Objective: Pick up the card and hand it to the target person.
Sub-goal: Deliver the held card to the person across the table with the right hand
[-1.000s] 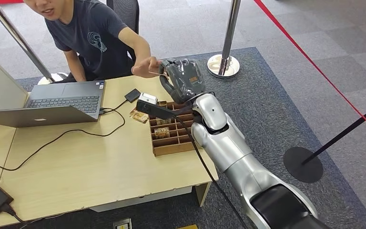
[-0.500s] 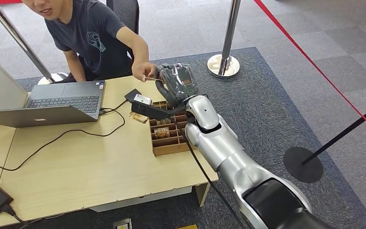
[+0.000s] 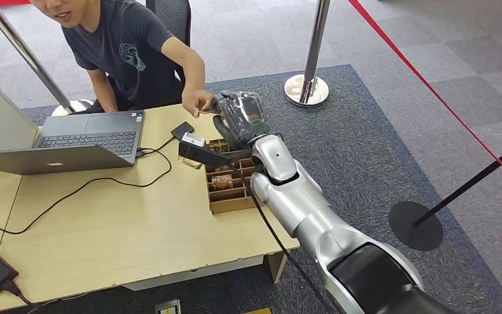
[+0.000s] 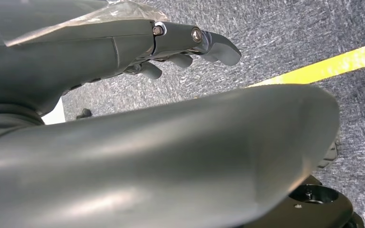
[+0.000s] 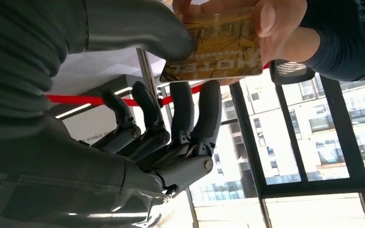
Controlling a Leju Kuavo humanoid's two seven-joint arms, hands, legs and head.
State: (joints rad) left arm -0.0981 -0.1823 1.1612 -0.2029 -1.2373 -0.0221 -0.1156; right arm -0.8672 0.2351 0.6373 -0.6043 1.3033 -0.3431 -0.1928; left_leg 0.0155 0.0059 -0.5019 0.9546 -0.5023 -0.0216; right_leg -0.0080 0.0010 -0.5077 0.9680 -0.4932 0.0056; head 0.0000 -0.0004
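The card (image 5: 214, 47) is yellow-brown with "MOTEL" printed on it. My right hand (image 3: 238, 118) is raised over the table's far right corner and is open at one end of the card, its fingers apart. The seated person's hand (image 3: 196, 101) grips the same card at its other end, thumb (image 5: 271, 21) pressed on its face. In the head view the card (image 3: 208, 112) is a thin sliver between the two hands. My left hand (image 4: 180, 52) hangs over grey carpet, fingers loosely apart, holding nothing.
A wooden compartment tray (image 3: 235, 203) with more cards sits under my right arm. A loose card (image 3: 189, 160), a black device (image 3: 182, 129) and an open laptop (image 3: 85, 140) with cables lie on the table. A stanchion base (image 3: 306, 89) stands behind.
My right hand has moved left and a little down with the card. The person's hand came down with it and now grips the card's end.
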